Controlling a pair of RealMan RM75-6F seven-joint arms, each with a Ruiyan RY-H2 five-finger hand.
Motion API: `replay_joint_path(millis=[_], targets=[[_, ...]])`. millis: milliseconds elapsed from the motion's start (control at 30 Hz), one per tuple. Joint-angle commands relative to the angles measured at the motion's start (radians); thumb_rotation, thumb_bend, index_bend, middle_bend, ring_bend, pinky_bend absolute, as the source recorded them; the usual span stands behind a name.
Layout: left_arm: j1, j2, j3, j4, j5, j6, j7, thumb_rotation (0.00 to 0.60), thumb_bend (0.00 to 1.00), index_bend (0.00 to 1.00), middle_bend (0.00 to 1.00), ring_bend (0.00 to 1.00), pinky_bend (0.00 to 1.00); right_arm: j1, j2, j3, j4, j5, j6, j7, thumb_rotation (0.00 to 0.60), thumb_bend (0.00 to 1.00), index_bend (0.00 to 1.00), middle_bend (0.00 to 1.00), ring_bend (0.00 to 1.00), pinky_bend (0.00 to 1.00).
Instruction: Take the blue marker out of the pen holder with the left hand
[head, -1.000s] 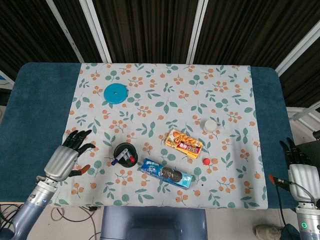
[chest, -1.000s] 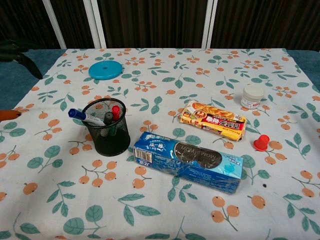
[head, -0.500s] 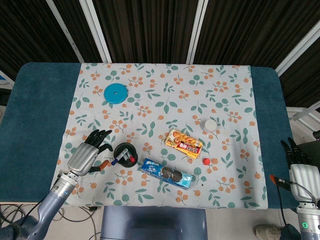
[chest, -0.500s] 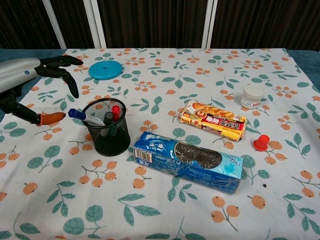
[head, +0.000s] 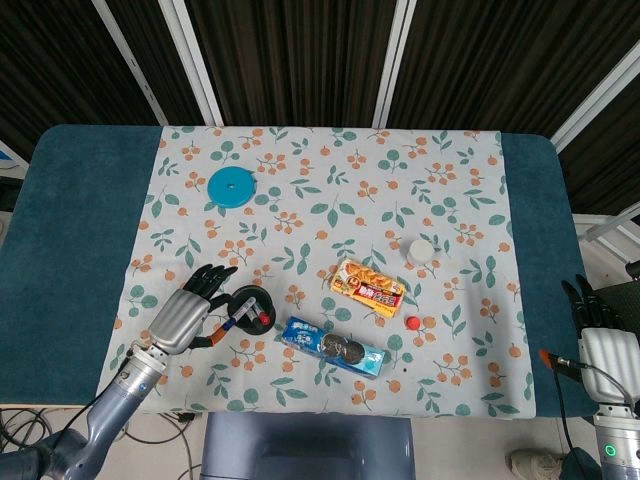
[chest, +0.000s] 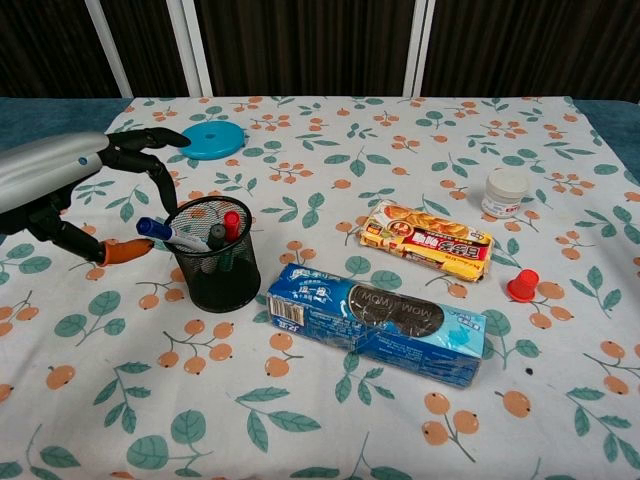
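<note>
- The left robot hand (chest: 85, 195) is arriving at the pen holder (chest: 214, 255) from the outer left side. One second ago it was sitting well out toward the bench edge; half a second ago it was near the holder; now it is hovering just beside the rim.
- The left robot hand is spread open and holding nothing. In the chest view, its dark fingers (chest: 150, 150) are arching above the holder's left rim while the orange-tipped thumb (chest: 125, 250) is reaching in below them.
- The blue marker (chest: 165, 233) is standing in the pen holder, leaning left, with its blue cap projecting over the rim toward the thumb. Whether the thumb tip is touching the cap cannot be determined; the two are reading as very close.
- A red-capped marker (chest: 231, 224) and a dark one are sharing the same holder, to the right of the blue one.
- The marker and the holder are showing no displacement across the three moments, so extraction is judged as not yet begun. The approach is appearing nearly complete, and closing on the cap is the likely next step.
- Risk: the mesh holder is looking light, so a sideways pull could tip it toward the blue biscuit pack (chest: 375, 322) lying just beside it.
- The right robot hand (head: 598, 330) is idling at the far right bench edge in the head view, fingers extended, holding nothing.
</note>
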Motion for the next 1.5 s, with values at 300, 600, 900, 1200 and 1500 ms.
replay_joint_path(millis=[300, 600, 900, 1200, 1500], targets=[[-0.011, -0.009, 0.005, -0.012, -0.022, -0.004, 0.034, 0.600, 0.31, 0.46, 0.05, 0.00, 0.00, 0.000, 0.001, 0.001, 0.000, -0.001, 0.000, 0.002, 0.600, 0.12, 0.09, 0.03, 0.15, 0.24], [-0.017, -0.014, 0.006, -0.006, -0.040, -0.004, 0.041, 0.600, 0.32, 0.50, 0.05, 0.00, 0.00, 0.000, 0.000, 0.001, 0.001, 0.000, 0.000, 0.002, 0.600, 0.12, 0.09, 0.03, 0.15, 0.24], [-0.026, -0.018, 0.004, -0.010, -0.050, -0.002, 0.053, 0.600, 0.34, 0.52, 0.06, 0.00, 0.00, 0.000, 0.001, 0.001, 0.001, 0.000, 0.000, 0.003, 0.600, 0.12, 0.09, 0.03, 0.15, 0.24], [-0.035, -0.021, -0.001, -0.015, -0.059, -0.002, 0.062, 0.600, 0.38, 0.53, 0.07, 0.00, 0.00, 0.000, 0.001, 0.000, 0.001, -0.002, -0.001, 0.004, 0.600, 0.12, 0.09, 0.03, 0.15, 0.24], [-0.032, 0.012, -0.010, -0.065, -0.027, 0.047, 0.039, 0.600, 0.39, 0.54, 0.08, 0.00, 0.00, 0.001, 0.002, 0.000, 0.000, -0.002, -0.002, 0.004, 0.600, 0.12, 0.09, 0.03, 0.15, 0.24]])
